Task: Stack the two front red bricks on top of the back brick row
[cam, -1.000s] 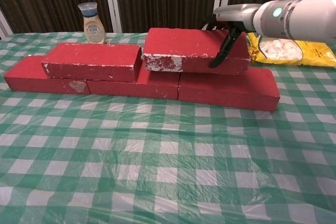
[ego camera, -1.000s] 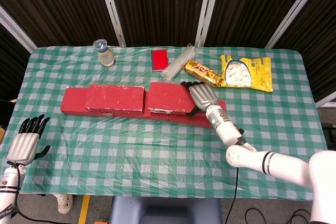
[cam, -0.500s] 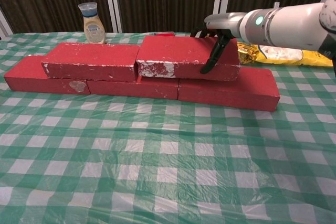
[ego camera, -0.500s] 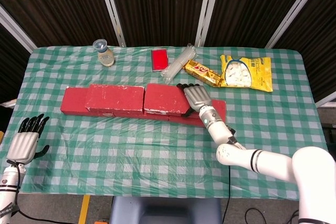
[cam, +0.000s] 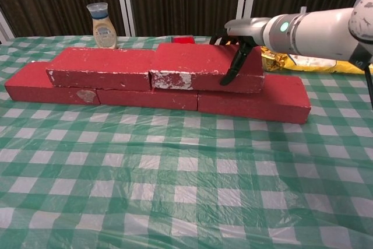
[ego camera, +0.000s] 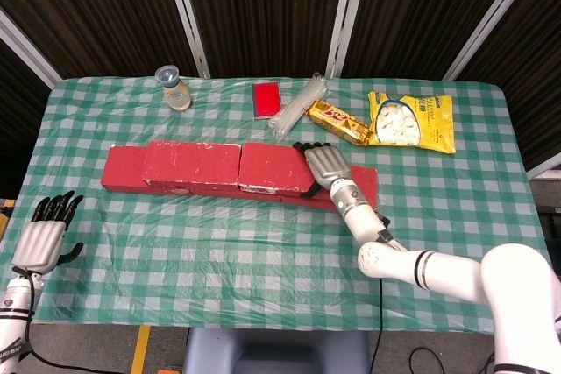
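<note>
Right hand (cam: 242, 42) grips the right upper brick (cam: 204, 74), fingers (ego camera: 302, 148) draped over its top, thumb down the front face (brick is held just above the back brick row (cam: 250, 100), its left end touching the left upper brick (cam: 102, 69)). Only the left upper brick lies flat on the row, forming a second layer. Left hand (ego camera: 39, 238) hovers over the table's (ego camera: 263, 243) near-left corner, fingers spread, holding nothing. Behind the bricks: sauce bottle (ego camera: 175, 89), red packet (ego camera: 266, 98), chocolate bar (ego camera: 337, 122), yellow snack bag (ego camera: 412, 120).
</note>
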Robot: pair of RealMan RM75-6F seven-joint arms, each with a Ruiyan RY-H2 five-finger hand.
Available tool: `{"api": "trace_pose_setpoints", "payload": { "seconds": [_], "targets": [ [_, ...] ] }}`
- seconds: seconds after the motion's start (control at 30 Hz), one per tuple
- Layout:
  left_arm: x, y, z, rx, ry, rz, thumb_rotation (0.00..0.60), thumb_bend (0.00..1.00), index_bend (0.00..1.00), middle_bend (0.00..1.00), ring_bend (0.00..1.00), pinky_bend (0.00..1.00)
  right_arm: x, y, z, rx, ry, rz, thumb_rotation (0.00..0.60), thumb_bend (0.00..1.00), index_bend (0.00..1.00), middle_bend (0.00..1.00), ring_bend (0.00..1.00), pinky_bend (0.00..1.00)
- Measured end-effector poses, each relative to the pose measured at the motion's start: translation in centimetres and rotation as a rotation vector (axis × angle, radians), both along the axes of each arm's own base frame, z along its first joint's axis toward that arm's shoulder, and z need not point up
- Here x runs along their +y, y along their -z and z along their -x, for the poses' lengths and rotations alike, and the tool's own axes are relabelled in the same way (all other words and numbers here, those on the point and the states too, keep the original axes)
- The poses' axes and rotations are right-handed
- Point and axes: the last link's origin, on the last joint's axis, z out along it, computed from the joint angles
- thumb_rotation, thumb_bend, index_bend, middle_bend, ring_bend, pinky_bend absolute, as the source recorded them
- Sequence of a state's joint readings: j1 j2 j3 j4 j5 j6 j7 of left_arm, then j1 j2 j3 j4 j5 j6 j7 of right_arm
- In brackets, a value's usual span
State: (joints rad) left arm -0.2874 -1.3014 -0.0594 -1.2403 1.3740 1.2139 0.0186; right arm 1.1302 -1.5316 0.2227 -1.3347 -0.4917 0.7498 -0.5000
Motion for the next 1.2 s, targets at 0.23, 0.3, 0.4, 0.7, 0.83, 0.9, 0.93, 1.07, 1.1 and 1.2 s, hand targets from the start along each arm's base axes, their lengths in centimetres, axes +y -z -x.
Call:
{"api": "trace_pose_setpoints", "payload": {
  "seconds": [0.23, 0.3, 0.4, 0.7, 0.83, 0.9, 0.93, 1.07, 1.1, 1.2],
  "targets": [
    [0.0, 0.1, 0.0, -0.001, -0.003, 0.008, 0.600, 0.31, 0.00, 0.00, 0.00, 0.01, 0.2, 0.4, -0.1, 0.004, 0.004, -0.005, 0.600, 0.10, 0.33, 0.39, 0.34, 0.46],
    [0.0, 0.1, 0.0, -0.002, -0.004, 0.009, 0.600, 0.31, 0.00, 0.00, 0.00, 0.01, 0.2, 0.5, -0.1, 0.007, 0.007, -0.006, 0.600, 0.09, 0.28, 0.36, 0.30, 0.44],
    [0.1, 0.1, 0.0, -0.004, -0.004, 0.011, 0.600, 0.32, 0.00, 0.00, 0.00, 0.01, 0.2, 0.7, -0.1, 0.012, 0.006, -0.003, 0.600, 0.09, 0.18, 0.29, 0.24, 0.41],
    [0.1, 0.1, 0.0, -0.008, -0.004, 0.015, 0.600, 0.31, 0.00, 0.00, 0.00, 0.01, 0.2, 0.7, -0.2, 0.009, 0.014, -0.006, 0.600, 0.09, 0.01, 0.16, 0.14, 0.37],
    [0.0, 0.1, -0.1, -0.009, -0.001, 0.014, 0.600, 0.31, 0.00, 0.00, 0.00, 0.01, 0.3, 0.8, -0.2, 0.007, 0.014, -0.009, 0.600, 0.09, 0.00, 0.14, 0.12, 0.37],
    [0.0, 0.1, -0.1, -0.010, -0.001, 0.013, 0.600, 0.31, 0.00, 0.00, 0.00, 0.01, 0.4, 0.9, -0.3, 0.009, 0.014, -0.013, 0.600, 0.10, 0.00, 0.13, 0.11, 0.36],
    [0.0, 0.1, -0.1, -0.011, -0.001, 0.014, 0.600, 0.31, 0.00, 0.00, 0.00, 0.01, 0.4, 0.9, -0.3, 0.010, 0.015, -0.014, 0.600, 0.10, 0.00, 0.12, 0.10, 0.34],
    [0.0, 0.0, -0.1, -0.013, 0.000, 0.014, 0.600, 0.31, 0.00, 0.00, 0.00, 0.01, 0.5, 1.0, -0.3, 0.017, 0.022, -0.016, 0.600, 0.09, 0.00, 0.06, 0.04, 0.27],
    [0.0, 0.0, -0.1, -0.014, 0.000, 0.013, 0.600, 0.31, 0.00, 0.00, 0.00, 0.01, 0.5, 1.0, -0.3, 0.019, 0.024, -0.016, 0.600, 0.10, 0.00, 0.05, 0.02, 0.24],
    [0.0, -0.1, -0.1, -0.016, 0.001, 0.011, 0.600, 0.31, 0.00, 0.00, 0.00, 0.01, 0.6, 1.2, -0.3, 0.024, 0.034, -0.017, 0.600, 0.10, 0.00, 0.01, 0.00, 0.14]
  ]
}}
